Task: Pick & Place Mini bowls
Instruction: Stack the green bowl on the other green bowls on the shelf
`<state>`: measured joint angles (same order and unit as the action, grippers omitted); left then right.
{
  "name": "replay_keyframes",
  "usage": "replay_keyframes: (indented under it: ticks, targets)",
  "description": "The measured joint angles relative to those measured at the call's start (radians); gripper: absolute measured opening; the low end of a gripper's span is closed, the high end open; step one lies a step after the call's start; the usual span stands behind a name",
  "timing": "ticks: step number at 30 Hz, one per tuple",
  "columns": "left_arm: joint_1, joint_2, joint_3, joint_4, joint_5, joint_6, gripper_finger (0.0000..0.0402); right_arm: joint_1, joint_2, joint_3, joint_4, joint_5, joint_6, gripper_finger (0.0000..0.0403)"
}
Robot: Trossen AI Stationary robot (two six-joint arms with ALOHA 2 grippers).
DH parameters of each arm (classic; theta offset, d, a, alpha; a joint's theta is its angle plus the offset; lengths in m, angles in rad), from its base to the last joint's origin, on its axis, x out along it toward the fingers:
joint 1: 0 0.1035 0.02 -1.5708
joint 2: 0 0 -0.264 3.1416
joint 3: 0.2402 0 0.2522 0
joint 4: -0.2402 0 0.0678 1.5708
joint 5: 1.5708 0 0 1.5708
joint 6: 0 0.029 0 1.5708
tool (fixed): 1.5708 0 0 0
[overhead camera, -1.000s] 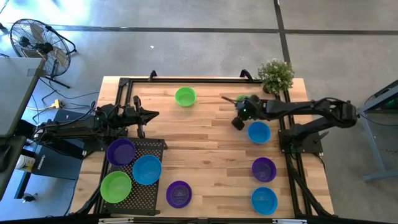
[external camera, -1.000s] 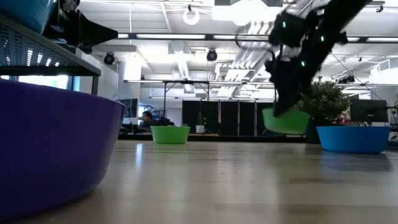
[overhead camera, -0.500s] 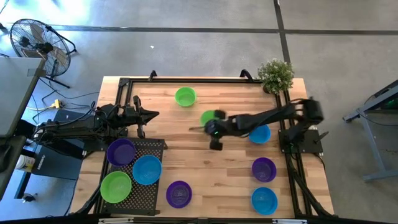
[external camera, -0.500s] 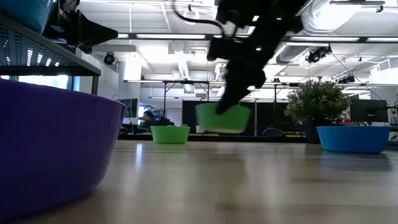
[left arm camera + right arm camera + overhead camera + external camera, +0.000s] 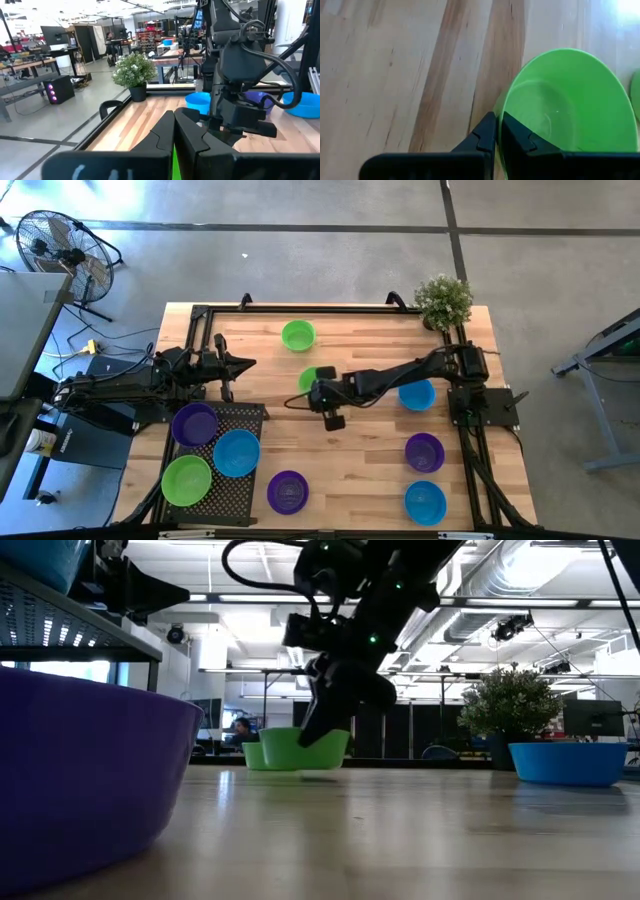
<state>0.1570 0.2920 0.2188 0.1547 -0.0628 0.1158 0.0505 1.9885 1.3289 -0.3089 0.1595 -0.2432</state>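
Note:
A green mini bowl point(image 5: 307, 378) hangs near the table's middle with my right gripper point(image 5: 319, 382) shut on its rim. The low view shows that bowl point(image 5: 305, 748) low over the wood. It takes up the right part of the right wrist view point(image 5: 570, 100). My left gripper point(image 5: 245, 364) waits shut and level at the table's left side, holding nothing. Another green bowl point(image 5: 298, 335) rests on its base at the far edge. A purple point(image 5: 194, 424), a blue point(image 5: 236, 452) and a green bowl point(image 5: 186, 480) sit on a black mesh tray point(image 5: 256, 416). My right gripper pinches the green bowl's rim point(image 5: 501, 131) on the side toward the table's right, one finger inside the bowl and one outside its wall. The fingers slant down from the table's right. The bowl hangs mouth up, a little tilted, just over the tabletop.
A blue bowl point(image 5: 416, 394), a purple bowl point(image 5: 424, 452) and a second blue bowl point(image 5: 425, 501) stand along the right side. Another purple bowl point(image 5: 288, 492) sits at the near edge. A potted plant point(image 5: 443, 300) stands at the far right corner. Bare wood lies around the held bowl.
My right gripper has carried the green bowl from beside the plant toward the table's left, out to the middle, sinking a little and rolling its wrist. The bowl stays in the hold and now hangs lower over the wood.

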Motion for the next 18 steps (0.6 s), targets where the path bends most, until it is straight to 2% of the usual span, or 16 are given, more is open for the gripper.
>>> replay_keyframes:
  ticks: [8,18]
  targets:
    - [0.0,0.0,0.0,-0.004,0.0,0.009,0.0,0.0,0.001,0.0,0.063,0.011,-0.031,0.0019]
    - [0.0,0.0,0.0,-0.043,0.0,0.011,0.0,0.003,0.021,-0.002,0.091,0.031,-0.023,0.0079]
